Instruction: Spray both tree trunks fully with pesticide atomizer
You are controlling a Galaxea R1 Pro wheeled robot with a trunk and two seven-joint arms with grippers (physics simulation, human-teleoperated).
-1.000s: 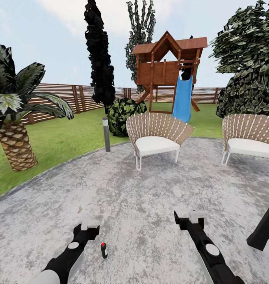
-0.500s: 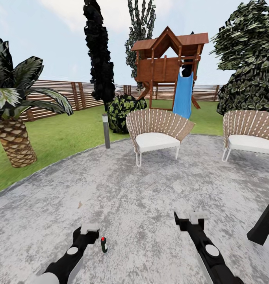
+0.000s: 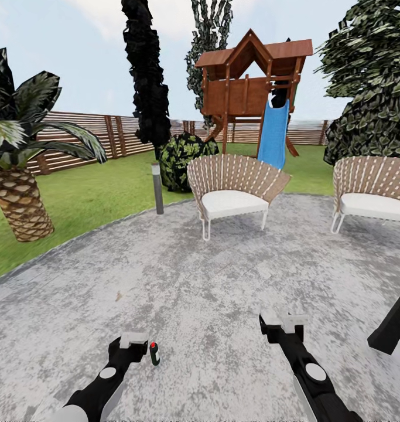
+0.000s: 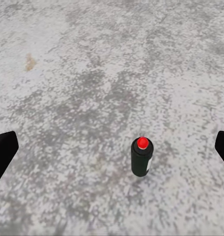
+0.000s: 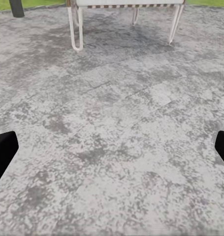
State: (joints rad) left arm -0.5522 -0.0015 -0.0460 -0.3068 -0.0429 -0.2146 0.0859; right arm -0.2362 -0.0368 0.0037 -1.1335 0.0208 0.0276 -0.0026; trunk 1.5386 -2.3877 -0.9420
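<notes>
We stand on the grey speckled stone patio with both arms reaching forward and low. Our left arm comes in from the lower left, forearm angled up and inward, and the left gripper hangs above the stone with its fingers spread wide — in the left wrist view the two dark tips sit at opposite edges with the pesticide atomizer on the paving between them, not yet gripped. The pesticide atomizer stands upright just beside that gripper, toward our right: a small dark bottle with a red cap, resting on the patio stone, apart from the fingers.

Our right arm runs up from the lower right, and the right gripper is likewise open and empty over bare stone.

Ahead, two woven chairs with white cushions stand on the patio, a short bollard light at its edge. Beyond lie the lawn, a palm at left, a near-black cypress, a wooden playhouse with a blue slide, and the slatted fence.
</notes>
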